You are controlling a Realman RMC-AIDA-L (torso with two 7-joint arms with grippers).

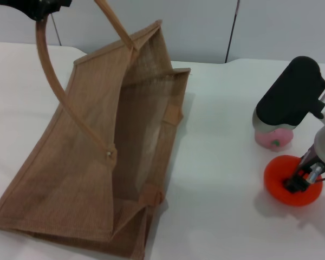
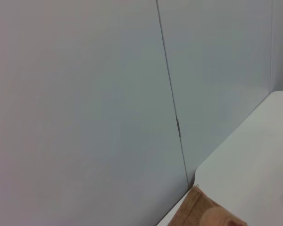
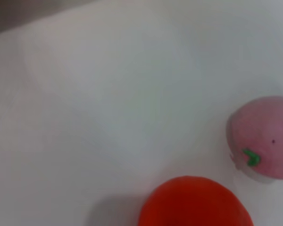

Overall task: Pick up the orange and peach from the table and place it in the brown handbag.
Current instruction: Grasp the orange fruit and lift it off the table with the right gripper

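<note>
The brown handbag (image 1: 86, 179) stands open and tilted on the left of the white table (image 1: 222, 162). My left gripper (image 1: 43, 6), at the top left, holds one of its long handles up. A corner of the handbag (image 2: 205, 212) shows in the left wrist view. The orange (image 1: 281, 187) rests on the table at the right, and my right gripper (image 1: 302, 181) is down on top of it. Just behind the orange sits the pink peach (image 1: 273, 140), partly hidden by my right arm's black wrist. The right wrist view shows the orange (image 3: 195, 202) and the peach (image 3: 264, 139) side by side, apart.
A grey panelled wall (image 2: 85, 94) runs behind the table's far edge. Bare white tabletop lies between the handbag and the two fruits.
</note>
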